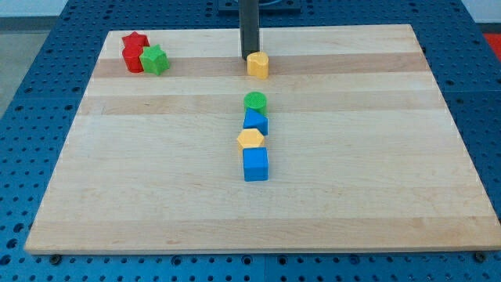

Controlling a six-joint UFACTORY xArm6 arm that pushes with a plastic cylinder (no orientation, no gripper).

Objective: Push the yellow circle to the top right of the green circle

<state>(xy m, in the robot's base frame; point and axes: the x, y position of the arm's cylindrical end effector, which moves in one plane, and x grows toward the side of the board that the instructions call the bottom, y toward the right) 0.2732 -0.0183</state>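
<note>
My tip [249, 59] touches the left side of the yellow circle [257, 64], which sits above the green circle [254, 100], apart from it and nearly in line. There is no pincer on this arm, so no open or closed state exists. I think the risk is that the rounded yellow block slips off the narrow rod and rolls aside, or goes too far right. The blocks look like smooth plastic; the counter [376, 157] is pale wood. Below the green circle stand a blue triangle [256, 121], a yellow hexagon [250, 139] and a blue cube [255, 164].
</note>
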